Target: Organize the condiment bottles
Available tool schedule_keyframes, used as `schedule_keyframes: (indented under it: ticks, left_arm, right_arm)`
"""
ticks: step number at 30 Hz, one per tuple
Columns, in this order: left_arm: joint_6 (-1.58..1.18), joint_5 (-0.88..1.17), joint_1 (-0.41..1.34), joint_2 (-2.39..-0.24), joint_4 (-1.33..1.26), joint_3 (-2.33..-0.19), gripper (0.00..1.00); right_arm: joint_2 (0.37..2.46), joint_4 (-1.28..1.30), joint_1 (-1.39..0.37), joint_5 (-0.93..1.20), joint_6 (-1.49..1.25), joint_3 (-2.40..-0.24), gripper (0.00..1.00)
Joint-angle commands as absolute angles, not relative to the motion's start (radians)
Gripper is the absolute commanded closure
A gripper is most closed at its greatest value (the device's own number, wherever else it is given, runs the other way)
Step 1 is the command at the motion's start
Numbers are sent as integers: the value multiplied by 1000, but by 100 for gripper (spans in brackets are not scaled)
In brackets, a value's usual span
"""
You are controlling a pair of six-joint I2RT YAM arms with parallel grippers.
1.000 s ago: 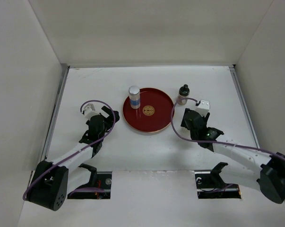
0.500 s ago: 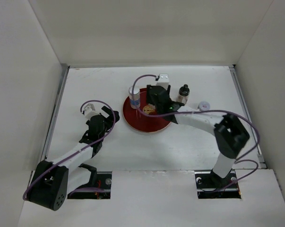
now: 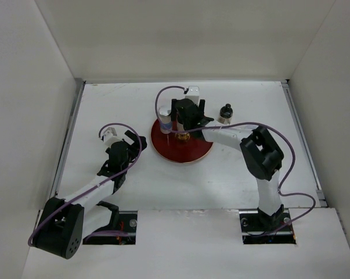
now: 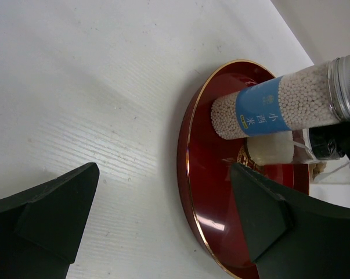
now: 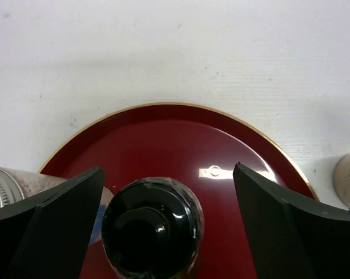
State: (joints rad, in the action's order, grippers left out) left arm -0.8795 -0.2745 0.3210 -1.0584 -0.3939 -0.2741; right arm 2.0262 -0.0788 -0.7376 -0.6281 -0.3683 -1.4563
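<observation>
The blue-band bottle [image 3: 165, 120], filled with pale beads and capped with a silvery lid, stands on the left part of the red plate [image 3: 192, 152]; it also shows in the left wrist view [image 4: 262, 107]. The black-capped bottle with brownish contents [image 3: 225, 113] stands on the table right of the plate. My right gripper [image 3: 184, 123] hangs over the plate, open. Between its fingers in the right wrist view [image 5: 168, 170] stands a bottle with a glossy black top [image 5: 151, 232], on the plate [image 5: 244, 145]; the right finger is clear of it. My left gripper [image 3: 134, 139] is open and empty, left of the plate [image 4: 164, 168].
White walls close the table on the left, back and right. A metal rail [image 3: 70, 133] runs along the left edge. The right arm's elbow [image 3: 262, 152] and purple cable arch over the table right of the plate. A pale round thing [image 5: 349, 186] shows at the right wrist view's edge.
My right arm has swung from the table right of the plate to over the plate, then further left toward the blue-band bottle. The left arm has not moved.
</observation>
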Motion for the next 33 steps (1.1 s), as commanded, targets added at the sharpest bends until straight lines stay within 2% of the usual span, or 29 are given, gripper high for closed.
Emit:
schedule_keyframes:
  ticks: [1,5,9,13,15,19,30,33]
  left_arm:
    - [-879,-261,317,-1043,-440,-270,0]
    - [-876,-268,318,-1028,-440,-267,0]
    - [-879,-265,324,-1028,-439,-268,0]
    - [-882,-261,329,-1051,-445,-271,0]
    - [-884,-258,334,-1055,-445,-276,0]
    - [-884,-270,343,-1063,-448,-276,0]
    - [-879,-268,340,-1060,-448,-276,0]
    - [-882,-262,341,-1071,-448,-278,0]
  right_arm:
    - [1887,-130,-739,-629,-396,-1427,0]
    - [1673,-133,-739,-655,-376,-1265,0]
    - [1394,-144,-674,-696,-394,-995,1]
    - [1116,-101,-511,-738,-431,-734,0]
    - [1045,-66,-388,-713,-465,-654,0]
    - [1052,-35,-237,-577,-497,-620,0]
    - [1373,-69,-243,-508,-463,-759,1]
    - [1411,-93,-243,-514,-477,-759,8]
